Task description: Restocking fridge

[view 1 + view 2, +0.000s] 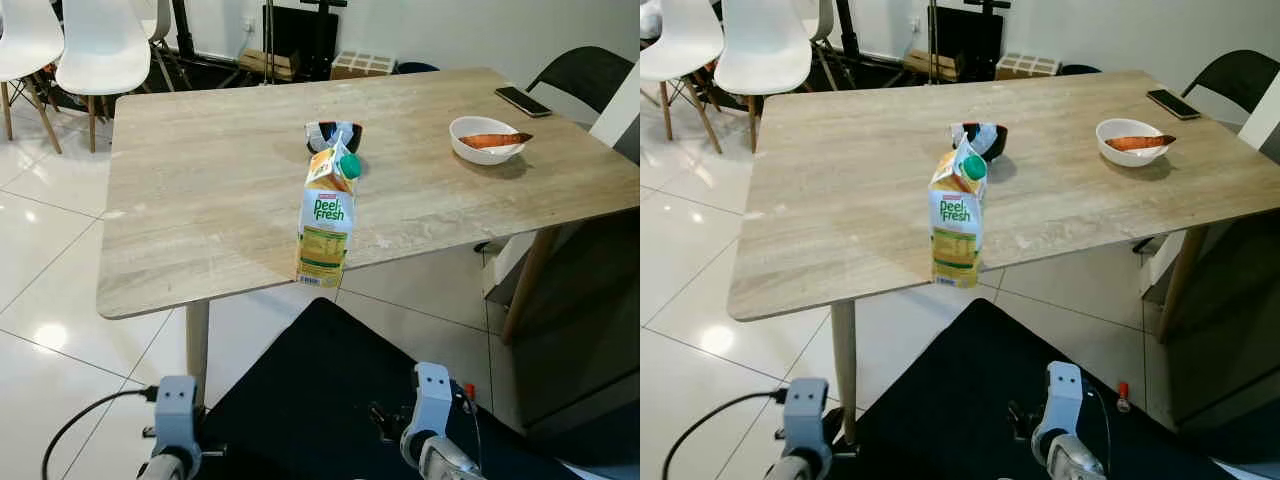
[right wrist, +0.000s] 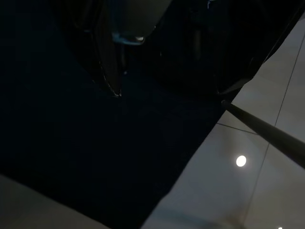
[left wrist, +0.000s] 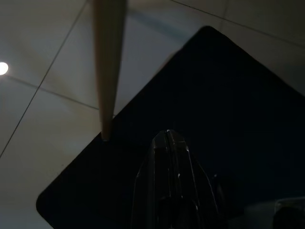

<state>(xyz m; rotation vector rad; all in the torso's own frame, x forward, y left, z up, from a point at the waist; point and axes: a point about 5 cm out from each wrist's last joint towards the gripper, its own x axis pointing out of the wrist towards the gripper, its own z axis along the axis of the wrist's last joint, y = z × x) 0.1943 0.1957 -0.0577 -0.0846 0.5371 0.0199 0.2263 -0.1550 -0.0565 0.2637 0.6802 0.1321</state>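
Tall gabled juice carton (image 1: 326,222) upright near wooden table (image 1: 200,200) edge; round black bowl (image 1: 335,134) behind. Left gripper (image 3: 167,138) pressed shut; right gripper (image 2: 116,78) unreadable.

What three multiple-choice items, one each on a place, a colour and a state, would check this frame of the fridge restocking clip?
1. Where does the juice carton stand?
A. near the table's front edge
B. on the floor
C. inside the white bowl

2. What colour is the carton's cap?
A. red
B. green
C. black

3. What state is the carton in?
A. lying on its side
B. held in a gripper
C. upright, untouched

Key: 1 A, it sits on the wooden table close to the near edge. 2 B, the cap on top is green. 3 C, it stands upright while both arms hang low over the floor, the left gripper beside a table leg.
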